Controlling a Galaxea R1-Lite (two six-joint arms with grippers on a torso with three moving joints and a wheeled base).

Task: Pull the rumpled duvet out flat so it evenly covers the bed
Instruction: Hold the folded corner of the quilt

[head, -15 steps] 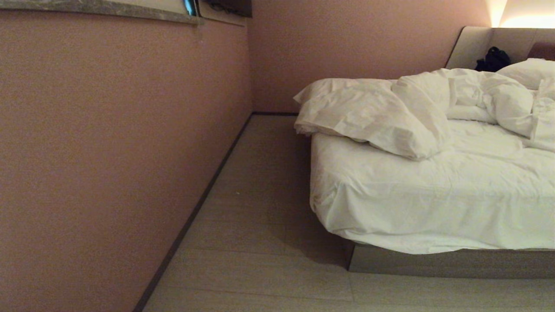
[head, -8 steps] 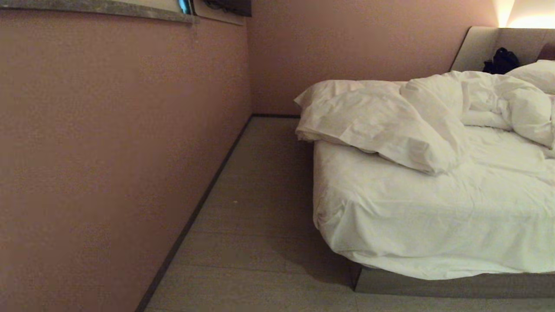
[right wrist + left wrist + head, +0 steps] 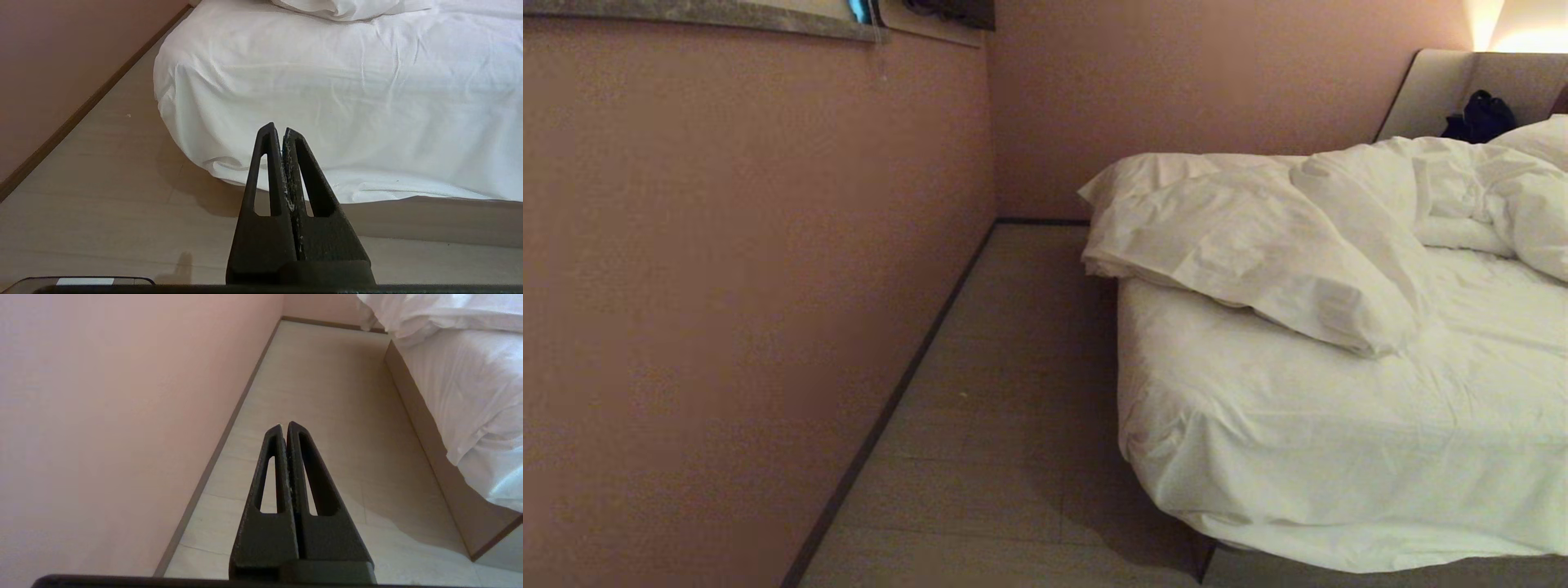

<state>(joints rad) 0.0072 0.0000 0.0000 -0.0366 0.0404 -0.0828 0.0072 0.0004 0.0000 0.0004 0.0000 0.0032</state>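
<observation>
The duvet (image 3: 1307, 229) is lying bunched in a rumpled heap across the far part of the bed (image 3: 1339, 457), well beyond both grippers and touching neither, leaving the near stretch of white sheet (image 3: 1339, 425) lying bare. The left gripper (image 3: 284, 426) is hanging over the pale floor (image 3: 335, 416) in the aisle between the pink wall (image 3: 122, 416) and the bed's side, its two dark fingers pressed together with nothing between them. The right gripper (image 3: 278, 127) is pointing at the bed's near corner, just short of the draped sheet, its fingers likewise closed on nothing.

The head view is taking in most of the heap: a puffy folded corner overhanging the mattress edge on the wall side, further folds piling toward the padded headboard (image 3: 1429, 94), a dark object (image 3: 1480, 118) sitting against it, and a pillow (image 3: 1539, 139) showing at the frame's edge. Neither gripper is appearing there. The left wrist view is showing what the head view is hiding, the brown base plinth (image 3: 429, 428) running under the mattress, with only a sliver of the duvet far ahead of the fingertips. The right wrist view is offering the close look at the sheet's creases and its hem sagging toward the floor, with just the duvet's lowest fold beyond.
</observation>
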